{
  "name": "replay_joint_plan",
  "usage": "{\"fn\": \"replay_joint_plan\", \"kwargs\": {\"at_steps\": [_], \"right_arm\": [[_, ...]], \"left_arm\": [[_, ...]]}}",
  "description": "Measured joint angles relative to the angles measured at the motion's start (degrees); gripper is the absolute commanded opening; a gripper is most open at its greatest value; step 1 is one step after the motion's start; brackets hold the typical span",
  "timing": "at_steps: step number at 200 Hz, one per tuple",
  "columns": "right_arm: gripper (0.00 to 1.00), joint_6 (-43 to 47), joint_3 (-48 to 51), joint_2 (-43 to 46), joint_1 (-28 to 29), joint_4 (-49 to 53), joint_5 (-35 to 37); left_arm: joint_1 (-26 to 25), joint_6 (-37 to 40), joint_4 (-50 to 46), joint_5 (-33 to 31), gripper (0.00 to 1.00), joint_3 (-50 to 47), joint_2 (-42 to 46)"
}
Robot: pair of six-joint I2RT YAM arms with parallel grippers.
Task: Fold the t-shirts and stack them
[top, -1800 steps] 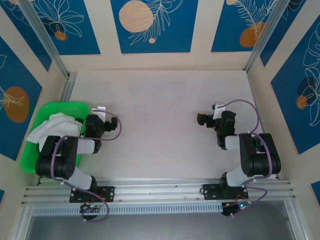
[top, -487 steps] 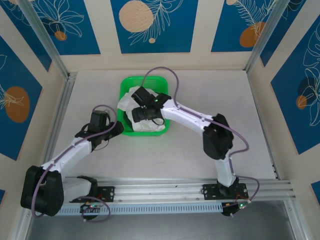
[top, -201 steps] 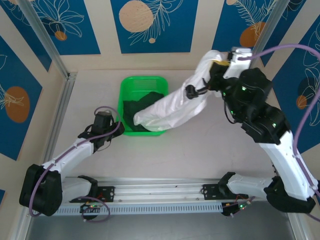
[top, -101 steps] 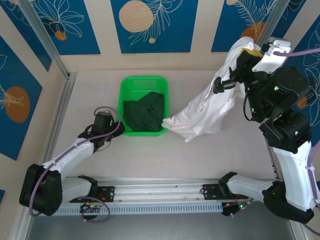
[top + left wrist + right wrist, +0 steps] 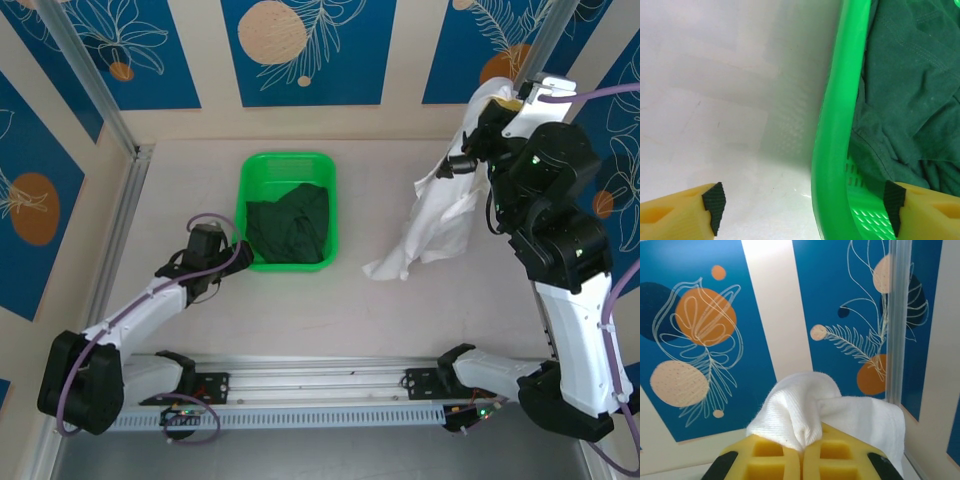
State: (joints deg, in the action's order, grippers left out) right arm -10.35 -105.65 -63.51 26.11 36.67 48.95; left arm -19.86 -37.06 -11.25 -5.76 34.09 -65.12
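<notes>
Right claw clamps white t-shirt, tips buried in cloth; left claw open astride tray rim, fingers cropped.

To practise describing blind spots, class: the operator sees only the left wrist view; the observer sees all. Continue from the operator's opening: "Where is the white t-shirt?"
Observer: The white t-shirt hangs from the right hand, raised at the table's far right.
Operator: Is the grip closed?
Observer: Yes, its jaws are shut on a bunch of cloth.
Operator: Is it clear of the tray?
Observer: Yes, its lower end hangs right of the green tray, apart from it.
</notes>
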Motion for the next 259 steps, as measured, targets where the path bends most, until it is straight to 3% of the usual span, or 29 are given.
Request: {"fn": "replay_joint_plan", "kwargs": {"at_steps": [33,64,87,114,160,204,237,259], "right_arm": [[0.0,-5.5,11.3,4.5,-2.5,1.3,-2.5],[0.0,-13.8,30.3,8.5,-4.9,1.0,-8.5],[0.0,-19.6,44.5,6.4,-7.9,-0.8,-16.3],[0.03,-25.1,56.4,2.1,-11.3,-2.7,-24.4],[0.04,-29.0,66.1,2.5,-12.8,-10.6,-31.3],[0.04,-31.3,70.1,2.6,-13.1,-16.5,-34.5],[0.04,-32.3,70.2,2.7,-13.0,-18.4,-35.9],[0.04,-32.7,70.2,3.0,-12.7,-18.9,-36.1]], "left_arm": [[-2.3,0.6,-0.3,-1.9,0.91,0.0,2.3],[-9.3,1.7,-3.1,-5.3,0.9,1.7,3.1],[-15.0,2.9,-6.3,-7.3,0.89,7.0,0.8],[-22.1,4.7,-10.1,-8.1,0.86,19.3,-8.7],[-28.7,7.8,-18.9,-8.2,0.8,44.4,-31.5],[-30.3,8.5,-27.3,-8.5,0.7,61.1,-48.2],[-30.3,7.6,-30.1,-7.8,0.54,64.6,-53.7],[-30.1,7.3,-31.7,-7.9,0.36,65.5,-55.2]]}}
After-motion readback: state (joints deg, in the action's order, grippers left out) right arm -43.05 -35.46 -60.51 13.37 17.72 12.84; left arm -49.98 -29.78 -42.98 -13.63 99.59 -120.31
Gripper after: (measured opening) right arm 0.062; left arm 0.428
